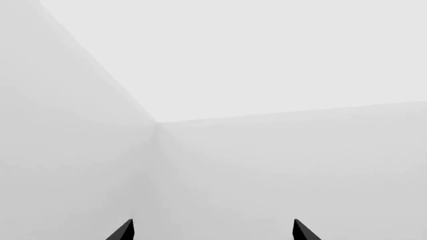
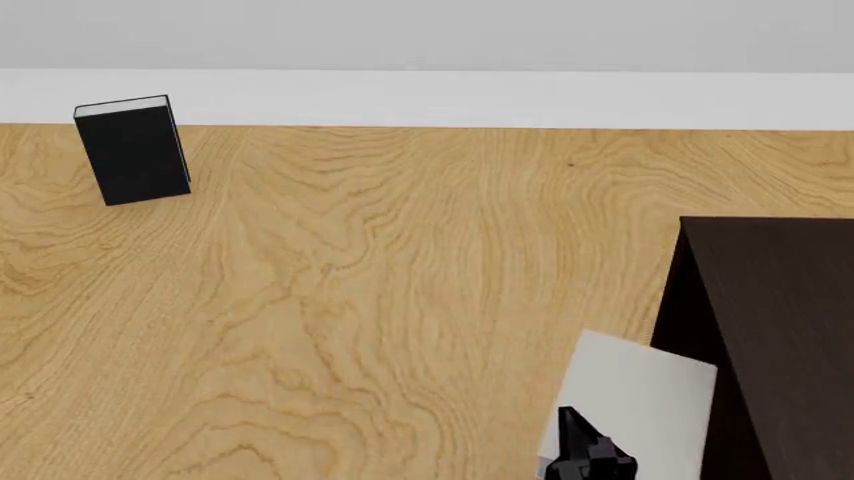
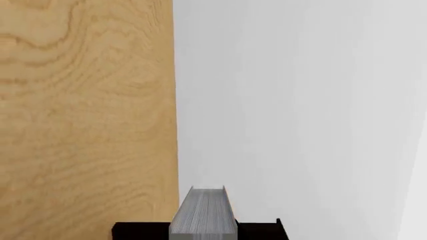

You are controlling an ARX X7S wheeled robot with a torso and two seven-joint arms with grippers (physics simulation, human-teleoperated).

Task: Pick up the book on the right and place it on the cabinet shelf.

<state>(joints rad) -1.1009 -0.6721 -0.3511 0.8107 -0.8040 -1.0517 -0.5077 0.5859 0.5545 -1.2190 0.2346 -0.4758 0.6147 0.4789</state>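
Observation:
The light grey book point(image 2: 643, 392) hangs tilted just left of the dark cabinet point(image 2: 787, 320), close to its side wall. My right gripper point(image 2: 587, 455) is shut on the book's near end. In the right wrist view the book's white page edges point(image 3: 203, 210) sit between the black fingers point(image 3: 140, 231) of the right gripper point(image 3: 203, 231), over the wooden table's edge. The cabinet shelf is hidden under the cabinet's flat top. My left gripper point(image 1: 213, 231) is open, facing bare white walls, with nothing between its tips.
A black-covered book point(image 2: 131, 152) stands upright at the far left of the wooden table point(image 2: 374, 300). A white wall runs behind the table. The cabinet fills the right side of the head view.

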